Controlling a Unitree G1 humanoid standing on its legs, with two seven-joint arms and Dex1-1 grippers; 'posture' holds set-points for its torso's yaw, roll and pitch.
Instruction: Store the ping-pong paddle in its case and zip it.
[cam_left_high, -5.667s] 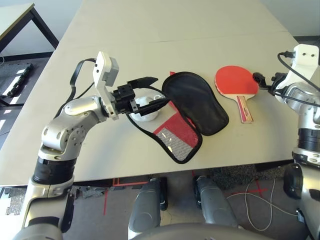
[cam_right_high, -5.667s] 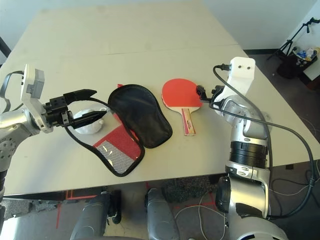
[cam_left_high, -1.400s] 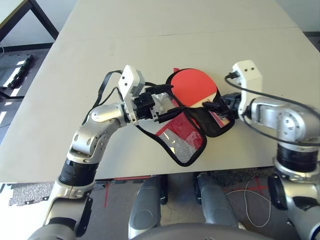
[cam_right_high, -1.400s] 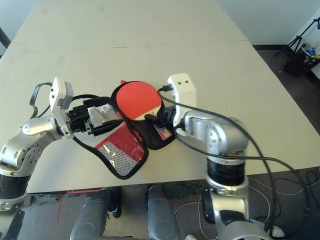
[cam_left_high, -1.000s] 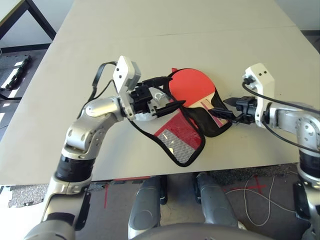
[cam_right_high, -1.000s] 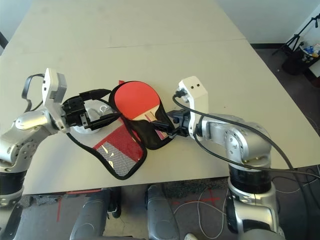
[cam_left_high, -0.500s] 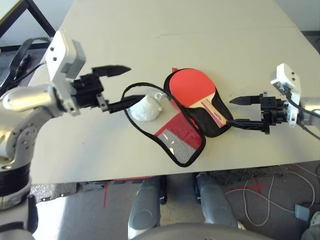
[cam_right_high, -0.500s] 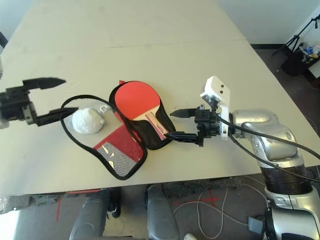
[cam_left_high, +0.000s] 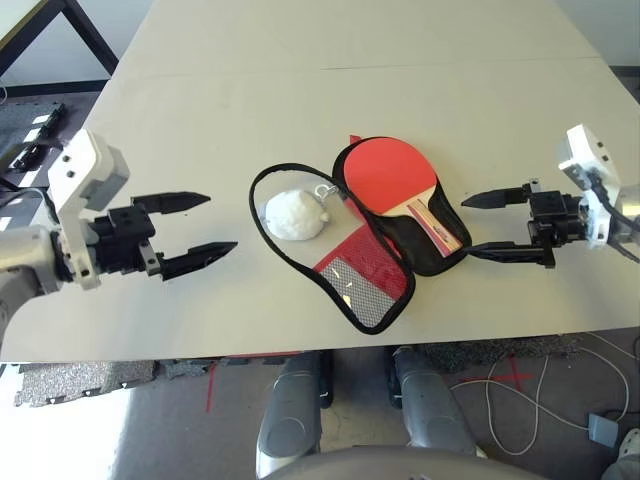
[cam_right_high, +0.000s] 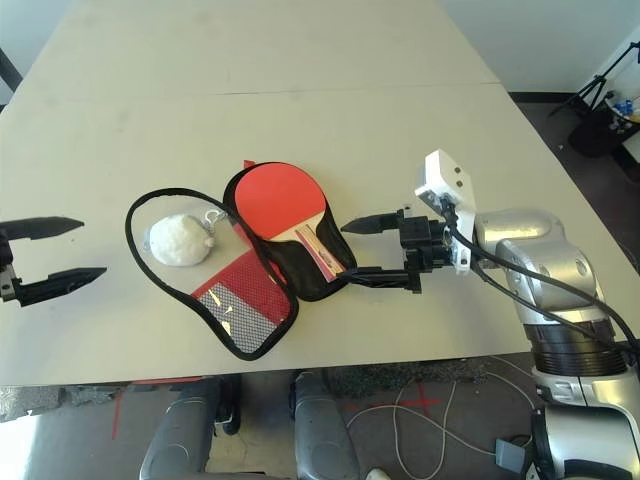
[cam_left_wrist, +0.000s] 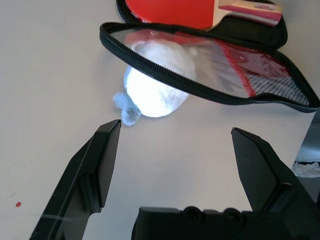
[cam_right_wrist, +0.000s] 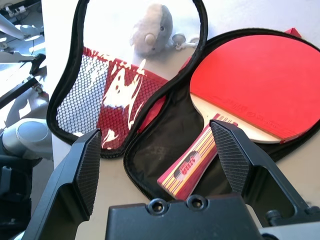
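- The paddle-shaped black case with a clear, red and mesh front is seen lying open on the wide pale worktop (cam_left_high: 300, 110), with its two halves spread flat.
- The ping-pong paddle with a round red rubber face and a short light-wood handle (cam_left_high: 400, 185) is laid on the black lining of the case's half that lies nearer the right tool.
- The paddle's red face is turned up, and its striped handle (cam_right_wrist: 192, 162) is pointed toward the right tool.
- The other half of the case, with the red and grey mesh pocket (cam_left_high: 360, 280), is spread beside the paddle, toward the near edge of the worktop.
- The zipper (cam_left_wrist: 200, 90) is seen undone all around, and the black-rimmed clear window of the case's front half is stretched out toward the left tool.
- A white fluffy ball charm (cam_left_high: 292, 215) is seen through that window, resting on the worktop just beside the paddle's red face.
- The left tool (cam_left_high: 197, 224) is held wide open, well apart from the case, on the ball charm's side.
- Nothing is held in the left tool, and its two black fingers (cam_left_wrist: 102, 155) are pointed at the ball charm.
- The right tool (cam_left_high: 485, 226) is held wide open too, near the handle end of the case.
- Nothing is held in the right tool; whether its lower finger (cam_left_high: 500, 251) is touching the edge of the case cannot be told.
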